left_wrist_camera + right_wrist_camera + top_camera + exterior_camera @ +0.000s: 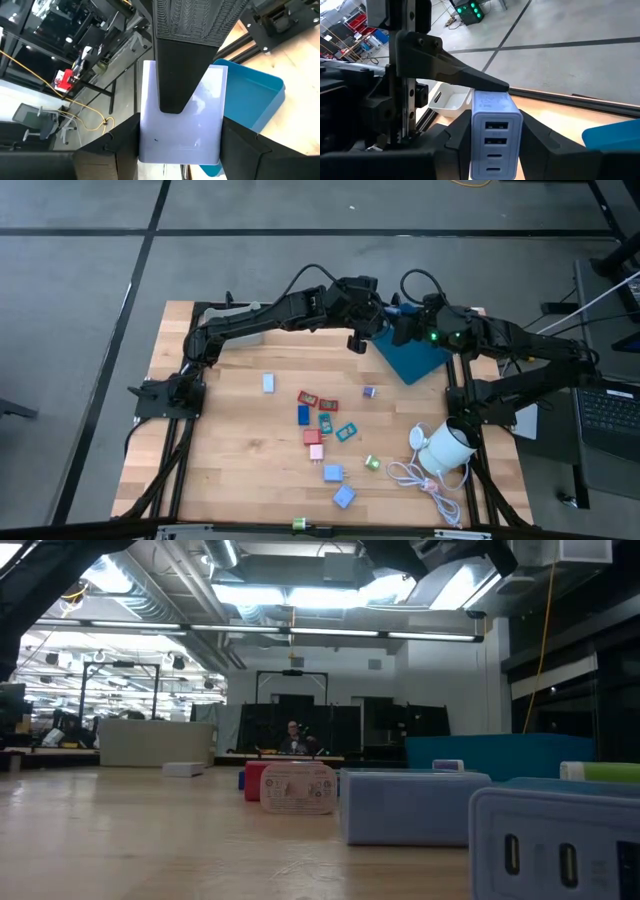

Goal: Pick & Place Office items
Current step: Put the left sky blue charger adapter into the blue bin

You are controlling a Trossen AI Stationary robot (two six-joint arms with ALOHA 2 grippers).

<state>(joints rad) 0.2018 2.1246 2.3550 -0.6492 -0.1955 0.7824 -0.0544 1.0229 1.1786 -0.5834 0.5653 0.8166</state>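
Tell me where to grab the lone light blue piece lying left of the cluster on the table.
Grip the light blue piece across its two long sides, about mid-length, coming straight down from above. It lies flat on the wooden table, well apart from the other pieces, so both sides look free, and its narrower width should be the easier span to close on.

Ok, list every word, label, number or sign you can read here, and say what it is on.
No text can be read.
Pink-labelled item: print on its face, too blurred to read.
Light blue charger: faint marks on top, unreadable.
Same charger's flat face: faint marks, illegible.
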